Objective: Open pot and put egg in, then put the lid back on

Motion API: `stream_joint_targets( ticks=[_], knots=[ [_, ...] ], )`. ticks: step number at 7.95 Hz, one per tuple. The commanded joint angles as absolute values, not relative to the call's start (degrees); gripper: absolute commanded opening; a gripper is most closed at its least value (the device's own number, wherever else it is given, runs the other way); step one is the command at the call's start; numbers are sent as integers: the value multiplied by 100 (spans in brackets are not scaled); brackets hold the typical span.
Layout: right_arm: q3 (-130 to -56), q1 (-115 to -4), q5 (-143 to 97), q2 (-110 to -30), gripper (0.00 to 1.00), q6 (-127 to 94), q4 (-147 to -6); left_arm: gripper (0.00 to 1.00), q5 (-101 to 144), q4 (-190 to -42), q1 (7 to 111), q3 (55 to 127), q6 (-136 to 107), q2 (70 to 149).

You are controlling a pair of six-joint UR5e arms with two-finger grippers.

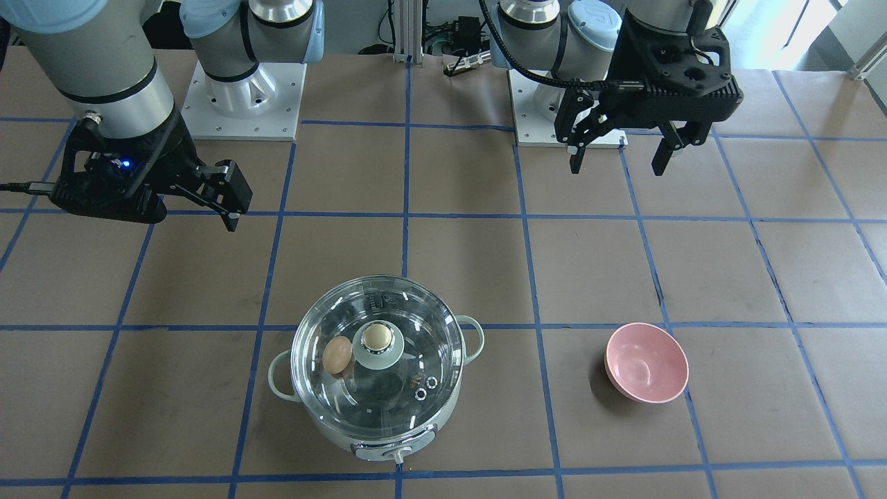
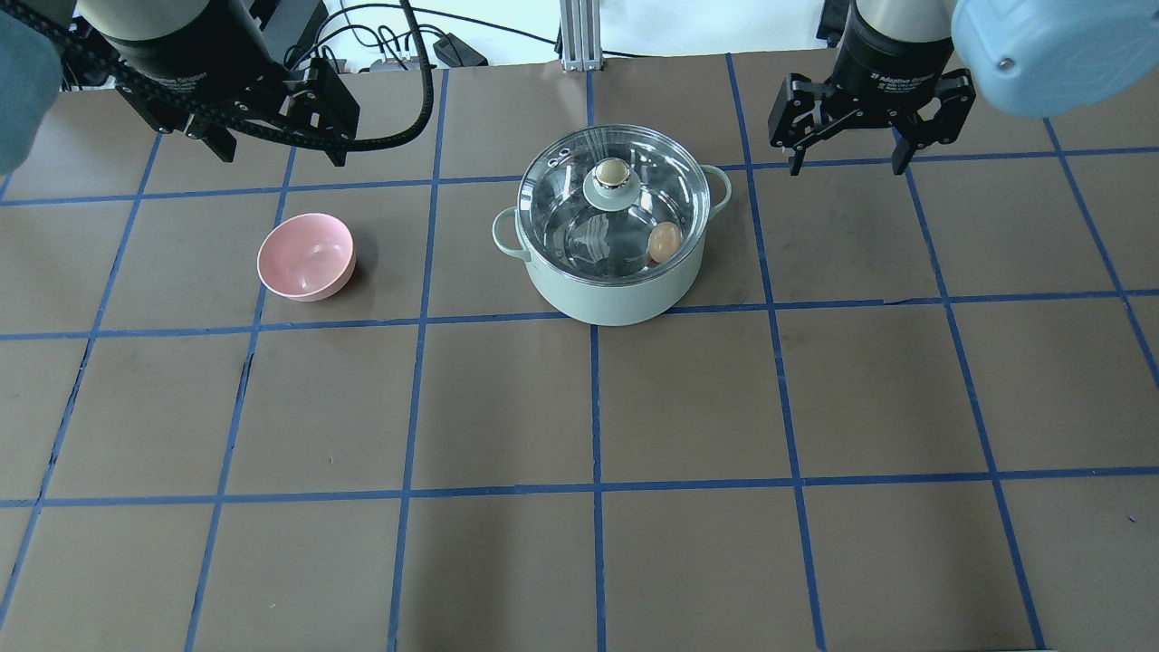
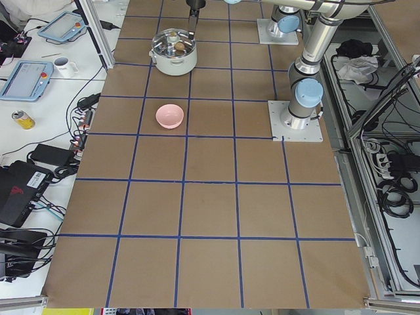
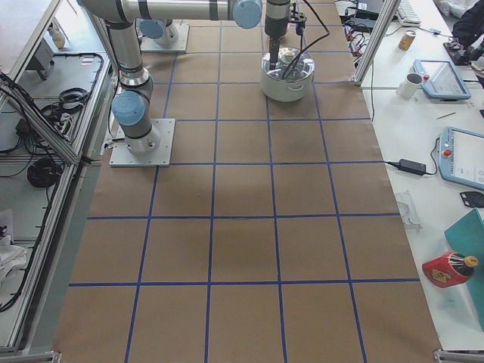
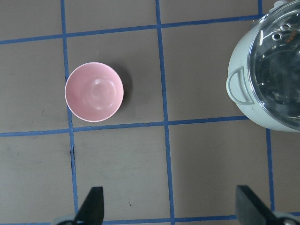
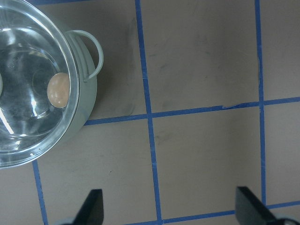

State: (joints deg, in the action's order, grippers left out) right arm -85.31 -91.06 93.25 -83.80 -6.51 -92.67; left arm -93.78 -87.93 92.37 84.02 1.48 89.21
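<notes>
Pot [image 2: 616,297] first: where does it stand, and is it shut?

It stands on the table [image 2: 507,407] between my two hands, nearer my right one. The lid [image 2: 584,222] lies on it, level as far as I can see. The egg [image 2: 664,243] shows through the glass, beside the knob [image 2: 612,172], on the side toward my right hand. I judge that it lies inside, under the glass, not on top.

What is left for you, then?

Little, I think. Egg in and lid on both look done, so the step in hand is to confirm the seat. If the rim showed a gap, I would take the knob from straight above and resettle the lid without sliding the pot.

And your hands?

My left hand [image 1: 618,165] and right hand [image 2: 848,163] are both spread wide, empty and well apart from the pot.

Do the views agree?

They fill each other in. The front-facing view shows the control knob [image 1: 396,454] low on the pot's wall, which the overhead hides. That view has my right hand side-on, so its spread reads only from overhead and its own wrist camera. My right wrist view has the egg close to the rim. My left wrist view misses the egg and shows the pink bowl [image 5: 93,93] empty.
</notes>
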Motion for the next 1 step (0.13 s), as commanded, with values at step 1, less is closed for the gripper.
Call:
stream_joint_targets(
  ticks=[1],
  knots=[
    [-8534, -9097, 9282, -8385, 100, -650, -9185, 100, -9378, -8789, 9237, 8402, 141, 8921]
  ],
)
